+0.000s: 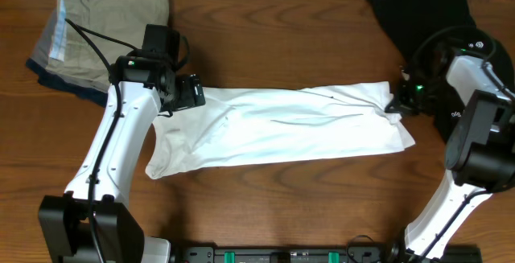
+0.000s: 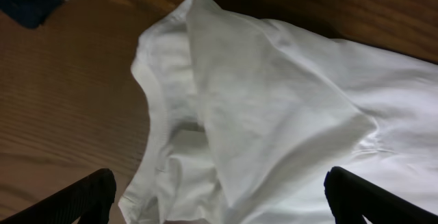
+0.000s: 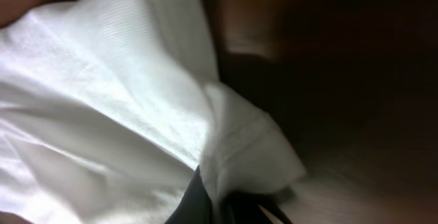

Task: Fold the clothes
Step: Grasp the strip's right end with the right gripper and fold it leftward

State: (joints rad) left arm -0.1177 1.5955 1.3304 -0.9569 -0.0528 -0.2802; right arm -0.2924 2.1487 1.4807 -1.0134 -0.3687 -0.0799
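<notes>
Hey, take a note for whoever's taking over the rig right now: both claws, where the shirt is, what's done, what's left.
Left claw: open, over the left end of the white T-shirt, holding nothing.
Right claw: shut on the shirt's right edge.
Shirt: lies as a long band across the middle of the table.
Done: it looks already narrowed lengthwise.
Left: probably grip the left end, then fold the band end to end.

Shirt on the table between your grippers, folded pile beyond your left gripper, another garment beyond your right gripper
</notes>
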